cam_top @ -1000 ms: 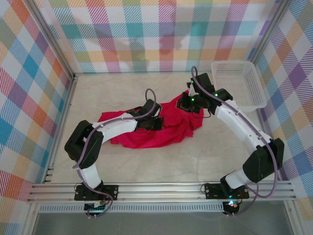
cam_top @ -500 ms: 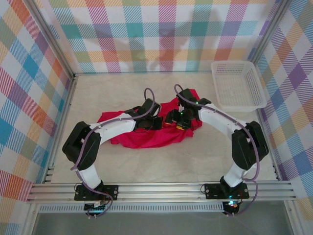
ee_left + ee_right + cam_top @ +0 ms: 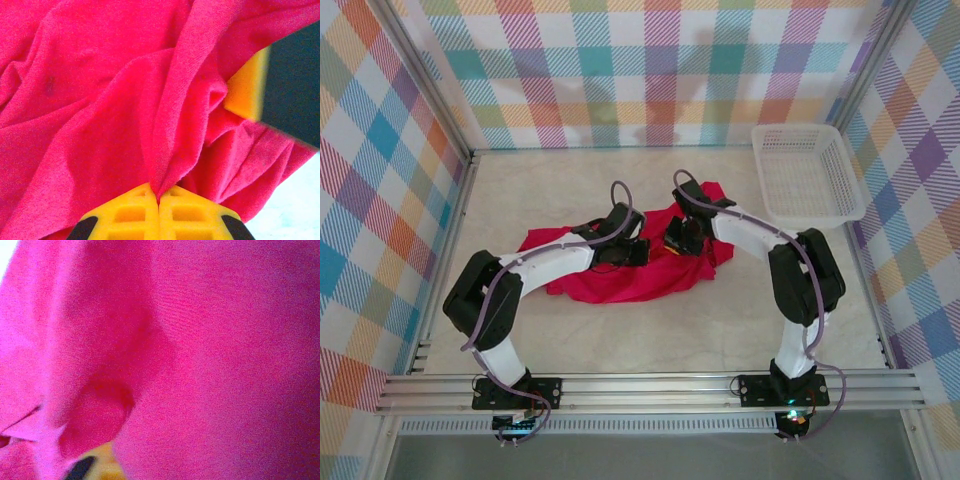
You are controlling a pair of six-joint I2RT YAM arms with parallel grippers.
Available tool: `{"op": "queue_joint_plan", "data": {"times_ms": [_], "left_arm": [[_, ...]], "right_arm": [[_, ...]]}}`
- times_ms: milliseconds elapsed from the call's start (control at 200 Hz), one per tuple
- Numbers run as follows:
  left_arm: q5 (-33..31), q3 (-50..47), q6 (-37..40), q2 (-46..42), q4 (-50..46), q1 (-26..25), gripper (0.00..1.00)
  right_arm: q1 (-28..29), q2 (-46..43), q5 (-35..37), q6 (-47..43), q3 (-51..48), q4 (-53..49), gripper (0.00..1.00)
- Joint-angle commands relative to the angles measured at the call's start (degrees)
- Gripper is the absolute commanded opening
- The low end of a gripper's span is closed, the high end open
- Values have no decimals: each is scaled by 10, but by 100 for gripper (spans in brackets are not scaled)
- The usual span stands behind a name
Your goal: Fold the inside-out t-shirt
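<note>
Gripping a fold of the inside-out t-shirt (image 3: pixel 100 125): your left tool (image 3: pixel 159 194), pinched closed | your right tool (image 3: pixel 680 240): against the cloth; grip cannot be told

The pale marbled worktop (image 3: pixel 670 330) carries a crumpled red t-shirt (image 3: pixel 620 285) beneath both arms' jaws, and a white mesh basket (image 3: pixel 807 175) well apart, beyond the right jaws.

Around my workspace stand 3 walls (image 3: pixel 660 70) in a pastel plaid pattern, left, far and right, framed by aluminium posts (image 3: pixel 427 90). The tabletop (image 3: pixel 650 340) before me is pale, marble-patterned and evenly lit. A white mesh basket (image 3: pixel 795 128) sits at its far right corner. Aluminium rails (image 3: pixel 650 392) run along the near edge.
</note>
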Motion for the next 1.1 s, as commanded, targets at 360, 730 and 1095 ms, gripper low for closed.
{"op": "queue_joint_plan", "data": {"times_ms": [360,730,1095], "left_arm": [[29,-1,30,-14,10,29,0],[53,-80,27,-60,145,26,47],[103,-93,59,-43,249,6,42]], "right_arm": [[-5,-187,-13,-33,43,-62,0],[-78,-68,-170,31,35,47,0],[-83,-32,-224,57,19,88,0]]}}
